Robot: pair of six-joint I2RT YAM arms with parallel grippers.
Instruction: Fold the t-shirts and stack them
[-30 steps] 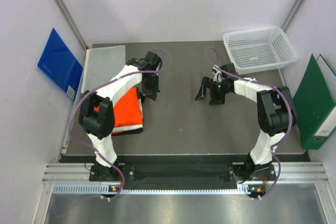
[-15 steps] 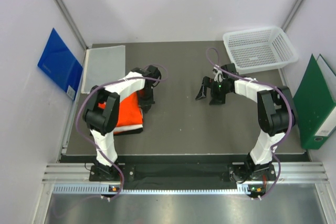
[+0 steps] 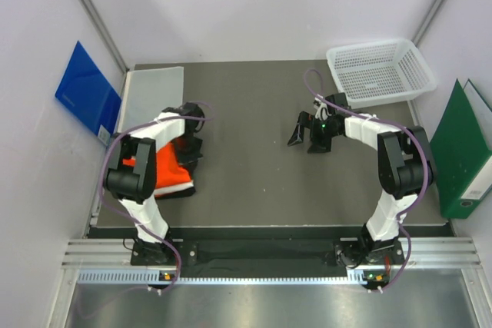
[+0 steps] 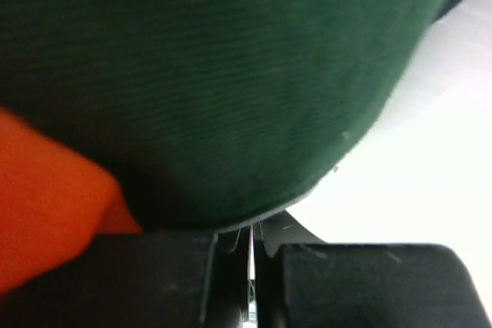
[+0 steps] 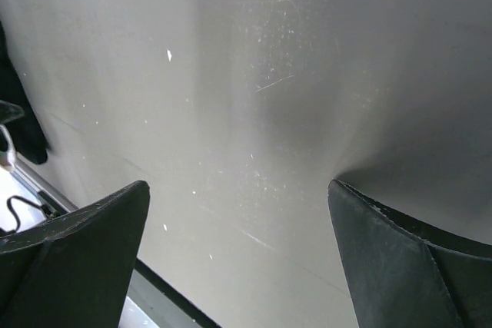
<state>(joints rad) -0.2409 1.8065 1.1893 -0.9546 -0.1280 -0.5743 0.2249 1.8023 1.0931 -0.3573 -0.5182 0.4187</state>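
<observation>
Orange t-shirt (image 3: 163,170): folded into a compact block at 9 o'clock on the counter (image 3: 254,182), just on the near side of the clear sheet (image 3: 151,94) at 10 o'clock. A white t-shirt's folded edge shows from above, beneath the orange one at its near side. A white patch in the left wrist view might be it; cannot tell.

Left end effector (image 3: 190,149): low, at the block's 3 o'clock edge. In the wrist view the jaws are narrow, with only a slit between them. Dark cloth (image 4: 231,90) sits right against the tips, with orange at 8 o'clock. Cannot tell whether any cloth is actually nipped.

Right end effector (image 3: 305,137): wide, holding nothing, over the counter right of centre, well apart from the shirt. Mesh basket (image 3: 377,74) at 1 o'clock.

Judgement: the step in hand is squaring or placing the folded orange piece.
- Stay low and move slowly, so the top layers don't slide off the lower ones.
- Pull along the fold line, not across it.
- Release only once the edge lies flat, then lift straight up so the cloth isn't snagged.
- The right arm could press the far corner if the block starts to skew.
</observation>
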